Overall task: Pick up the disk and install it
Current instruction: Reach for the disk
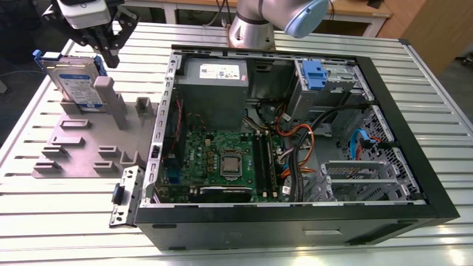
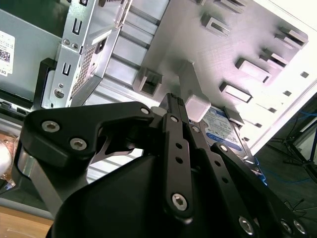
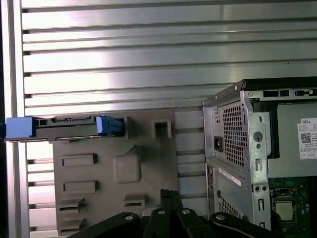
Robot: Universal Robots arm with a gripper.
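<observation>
While I look over the scene in the exterior view, the nearest thing on the slatted metal table [image 1: 44, 221] is the black wall of the open computer case [image 1: 296, 227], lying on its side with the green motherboard [image 1: 221, 160] exposed. Beside the case, toward the exterior view's left, the grey slotted holder [image 1: 81, 149] lies flat on the table. Farther back on that holder, the disk [image 1: 74, 83] stands upright on its short end in a slot, its white-and-blue label facing the camera and blue tabs at both top corners. In the first wrist view I see the disk [image 3: 64, 127] edge-on across the far end of the holder [image 3: 99, 208]. The second wrist view shows its label [image 2: 223, 129] just past the gripper [image 2: 172, 99]. In the exterior view the gripper [image 1: 111, 55] hangs above the disk's top edge, a little toward the exterior view's right, apart from it. Its fingers look pressed together and hold nothing. Deeper in the case, a second blue drive carrier [image 1: 314, 75] sits in its bay beside the power supply [image 1: 214, 83]. Behind that rises the arm [image 1: 258, 27].
</observation>
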